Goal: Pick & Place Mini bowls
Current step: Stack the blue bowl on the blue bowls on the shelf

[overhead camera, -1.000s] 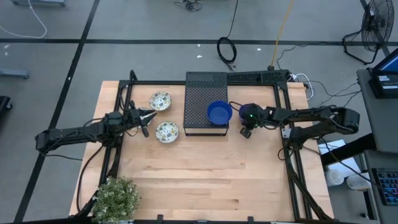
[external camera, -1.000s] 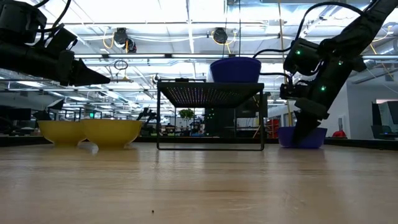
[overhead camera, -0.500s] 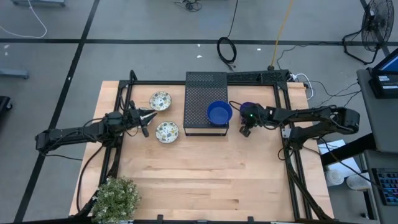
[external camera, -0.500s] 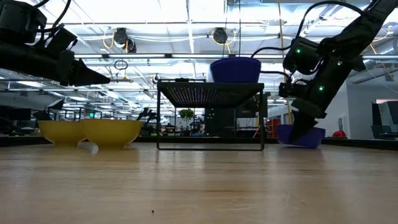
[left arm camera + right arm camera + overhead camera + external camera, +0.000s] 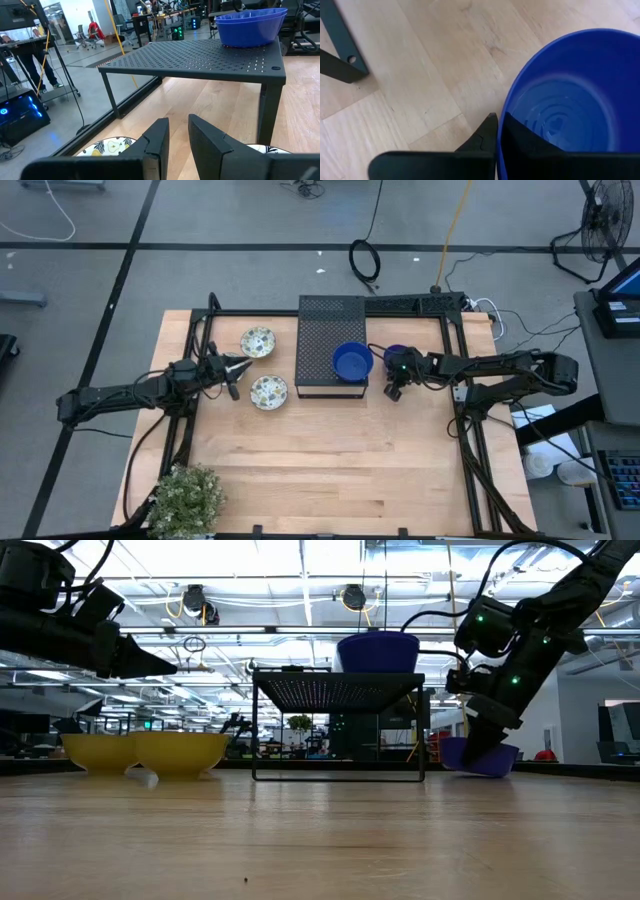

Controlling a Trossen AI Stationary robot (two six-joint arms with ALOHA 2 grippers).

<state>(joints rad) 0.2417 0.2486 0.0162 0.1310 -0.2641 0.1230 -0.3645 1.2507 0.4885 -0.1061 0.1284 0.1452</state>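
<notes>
**Blue bowl gripped at the rim, lift just starting**

The blue bowl [image 5: 570, 95] I'm working sits just right of the black perforated box [image 5: 331, 345], tipped in the low view, apparently barely off the table [image 5: 330, 470]. My right hand [image 5: 496, 131] is clenched on its near rim, one finger inside, one outside. Next I judge it needs raising clear and carrying over the box, where another blue bowl [image 5: 352, 361] already rests. My left hand [image 5: 176, 135], part-open and gripping nothing, hovers between the two patterned bowls [image 5: 258, 341].
</notes>
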